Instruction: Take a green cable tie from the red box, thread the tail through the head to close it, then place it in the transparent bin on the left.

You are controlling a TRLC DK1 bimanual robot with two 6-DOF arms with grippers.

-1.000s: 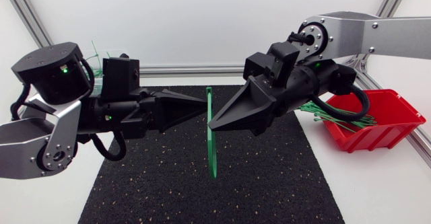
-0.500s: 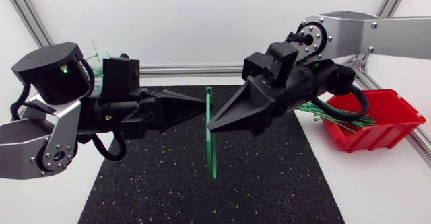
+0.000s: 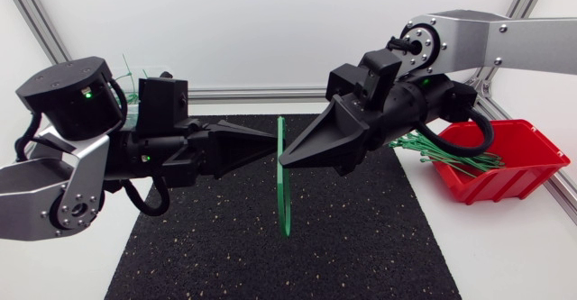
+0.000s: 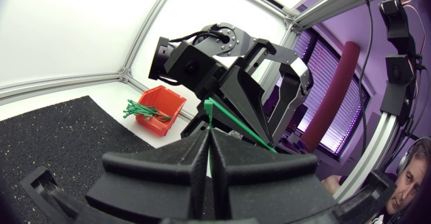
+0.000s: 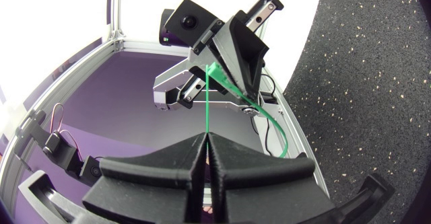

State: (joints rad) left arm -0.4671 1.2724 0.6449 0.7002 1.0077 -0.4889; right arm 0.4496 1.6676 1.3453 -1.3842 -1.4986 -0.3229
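Green cable tie point(image 3: 284, 192) — red box point(image 3: 514, 183)

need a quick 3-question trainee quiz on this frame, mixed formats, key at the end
1. True or false: the red box is empty.
2. The left gripper and the right gripper meet at the green cable tie. Which is shut on it? A) left only B) right only C) both
3. Fill in: the held tie hangs above the ___ mat.
Key: 1 false, spare green ties lie in the red box. 2 C, each wrist view shows the tie pinched between that gripper's closed fingers. 3 black.
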